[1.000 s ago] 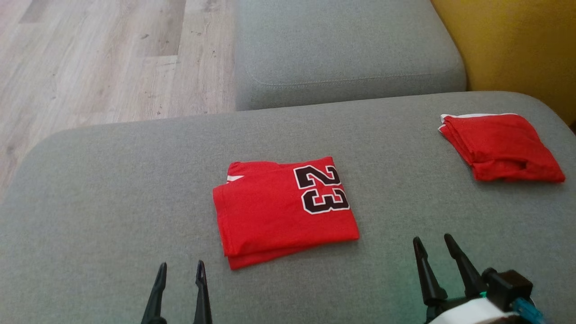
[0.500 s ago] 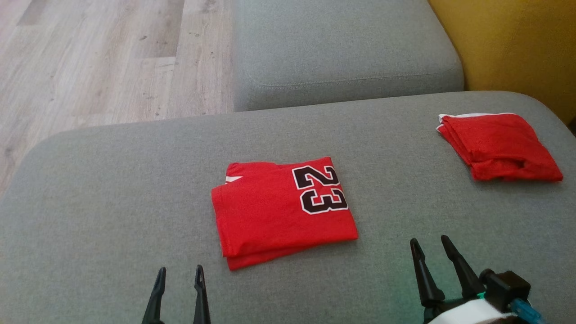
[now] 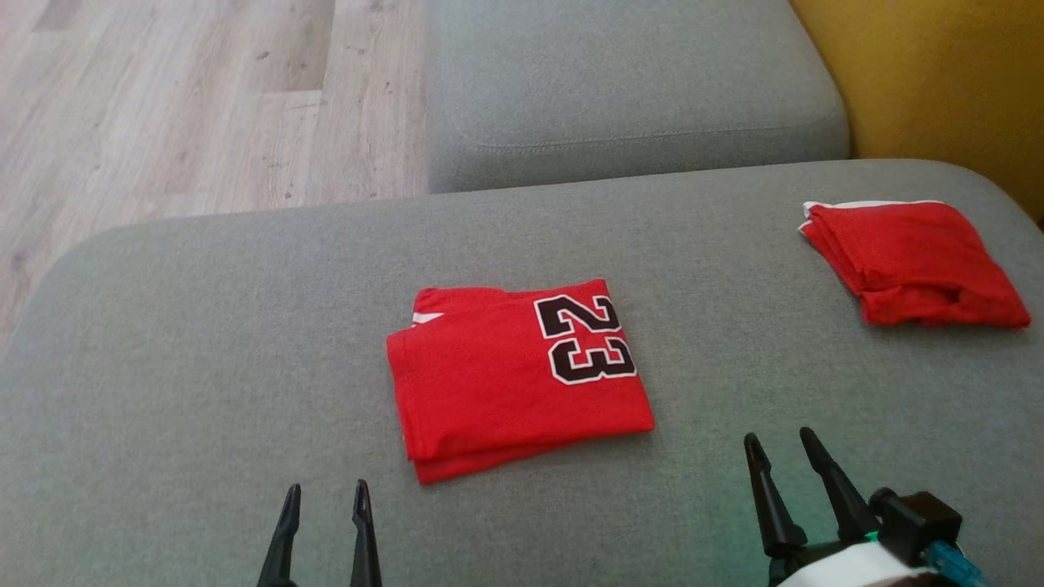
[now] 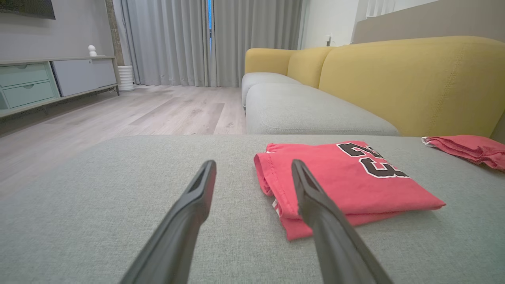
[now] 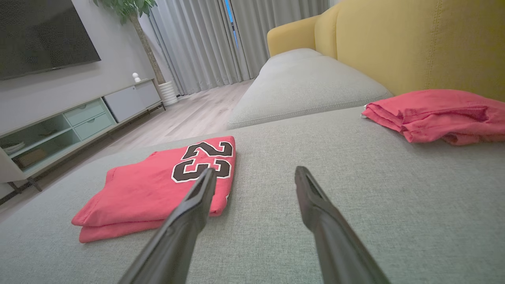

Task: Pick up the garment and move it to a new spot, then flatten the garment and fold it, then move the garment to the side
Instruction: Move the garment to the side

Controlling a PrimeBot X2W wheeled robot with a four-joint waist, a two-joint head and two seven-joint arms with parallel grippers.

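The garment [image 3: 514, 383] is a red jersey with a black "23", folded into a flat rectangle in the middle of the grey sofa seat [image 3: 204, 342]. It shows again in the left wrist view as the garment [image 4: 339, 185] and in the right wrist view as the garment [image 5: 158, 185]. My left gripper [image 3: 324, 491] is open, low and to the near left of it, holding nothing. My right gripper [image 3: 776, 439] is open at the near right of it, also with nothing between its fingers. Neither touches the cloth.
A second folded red garment [image 3: 913, 261] lies at the far right of the seat. Another grey cushion [image 3: 628, 90] lies beyond, with a yellow backrest [image 3: 938, 73] to the right. Wooden floor [image 3: 163, 106] lies off the seat's far left edge.
The whole head picture has shifted slightly, so the camera moved. Both grippers stay open and the garment lies where it was.
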